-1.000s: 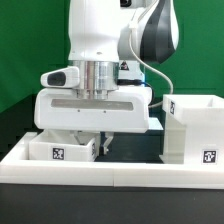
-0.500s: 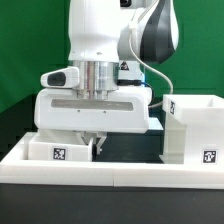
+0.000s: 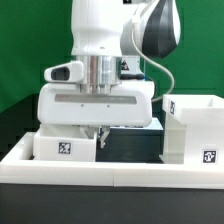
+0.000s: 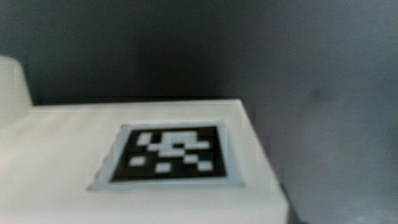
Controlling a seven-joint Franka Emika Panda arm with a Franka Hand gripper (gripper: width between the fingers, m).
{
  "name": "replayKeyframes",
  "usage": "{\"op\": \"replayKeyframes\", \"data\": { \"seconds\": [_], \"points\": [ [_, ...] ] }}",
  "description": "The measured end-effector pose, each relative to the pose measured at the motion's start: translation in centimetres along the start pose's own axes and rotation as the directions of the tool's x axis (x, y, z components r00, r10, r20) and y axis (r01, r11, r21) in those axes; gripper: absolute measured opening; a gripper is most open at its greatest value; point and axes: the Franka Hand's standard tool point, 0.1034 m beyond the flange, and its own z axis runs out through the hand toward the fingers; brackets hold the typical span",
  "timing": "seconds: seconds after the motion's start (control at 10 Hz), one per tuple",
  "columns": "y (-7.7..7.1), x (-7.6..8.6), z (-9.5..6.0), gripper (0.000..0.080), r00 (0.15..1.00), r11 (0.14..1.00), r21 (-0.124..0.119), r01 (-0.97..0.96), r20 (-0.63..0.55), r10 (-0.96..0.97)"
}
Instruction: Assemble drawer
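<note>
- Small tray [image 3: 65, 147], white, sits just below the pincer and to the exterior view's left of it, its marker tag [image 4: 173, 153] facing outward. The wrist view shows only that tag on a white face.
- The pincer [image 3: 97, 133] hangs straight down with its fingers drawn almost together over the tray wall nearest it, apparently nipping that wall. The contact itself is too small to make out.
- A bare stretch of dark desk [image 3: 130, 148] lies to the exterior view's right of the pincer, with the low border wall [image 3: 110, 172] in front.
- The tall housing [image 3: 195, 128] stands upright beyond that gap, apart from the pincer.
- The step in hand looks like taking the tray to the housing.
- The next move would call for keeping the tray level, lining it up with a housing opening and sliding it in straight. Which side is open cannot be told from here.
</note>
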Motion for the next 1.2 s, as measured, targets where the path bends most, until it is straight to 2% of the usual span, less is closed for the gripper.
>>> {"op": "replayKeyframes", "data": {
  "seconds": [0.2,0.6,0.8,1.0,1.2],
  "points": [
    [1.1,-0.9,-0.5,0.0041,0.996,0.996,0.018,0.092,0.021,-0.092],
    [1.0,-1.0,-0.3,0.0041,0.992,0.992,0.023,0.126,0.022,-0.127],
    [0.4,-1.1,-0.3,0.0041,0.942,0.942,0.014,0.335,0.013,-0.335],
    [-1.2,-1.2,-0.4,0.0041,0.854,0.854,0.034,0.519,0.029,-0.52],
    [-1.1,-1.2,-0.5,0.0041,0.792,0.792,0.036,0.609,0.026,-0.61]
  ]
}}
